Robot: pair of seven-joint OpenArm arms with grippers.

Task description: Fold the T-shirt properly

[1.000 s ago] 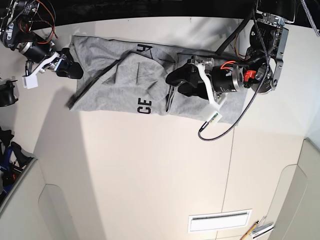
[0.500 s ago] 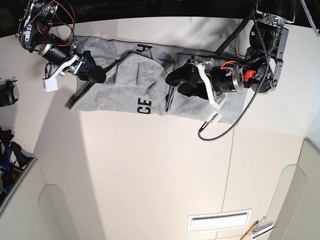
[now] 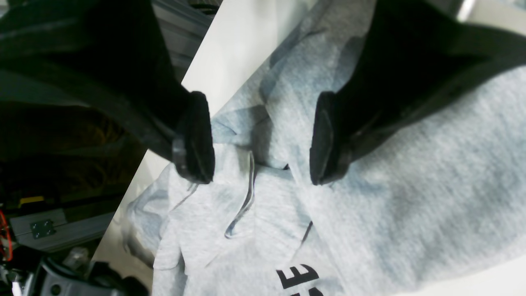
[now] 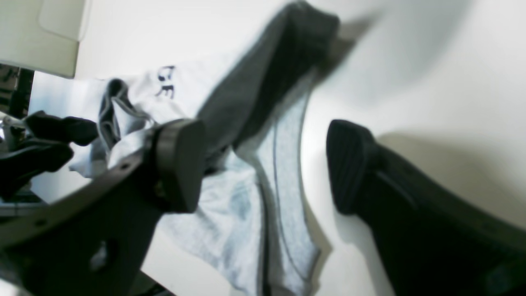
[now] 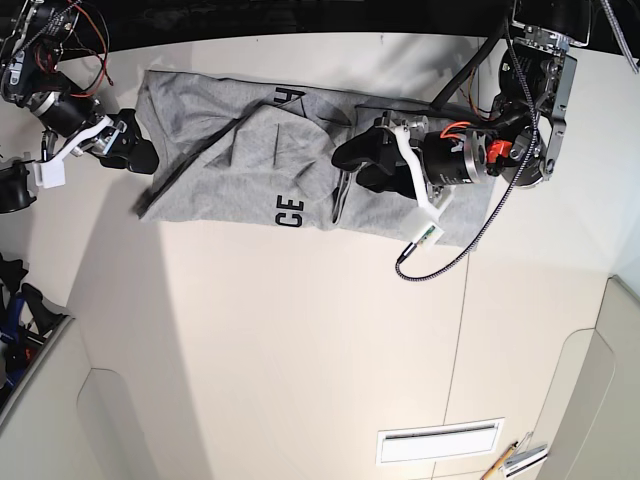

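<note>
The T-shirt [image 5: 300, 165] is seen lying crumpled along the far edge of the table [image 5: 300, 350], stretched sideways between the two arms, with the near half of the table left to a white slotted panel [image 5: 440, 441] by the near right corner. Black lettering [image 5: 289, 212], reading "CE", is shown on the near hem of the cloth, and more letters are seen close to the far edge.

The left gripper [image 5: 350, 165] is held low over the middle of the shirt, towards the right end of the table. In the left wrist view its fingers [image 3: 197, 137] are spread wide apart, with folds of grey cloth and a seam visible between them; nothing is pinched.

The right gripper [image 5: 135, 150] is placed at the left end of the shirt, near the far left corner. In the right wrist view its fingers [image 4: 181, 164] are likewise spread, one over the cloth's edge and the other over bare table; no cloth is held.
</note>
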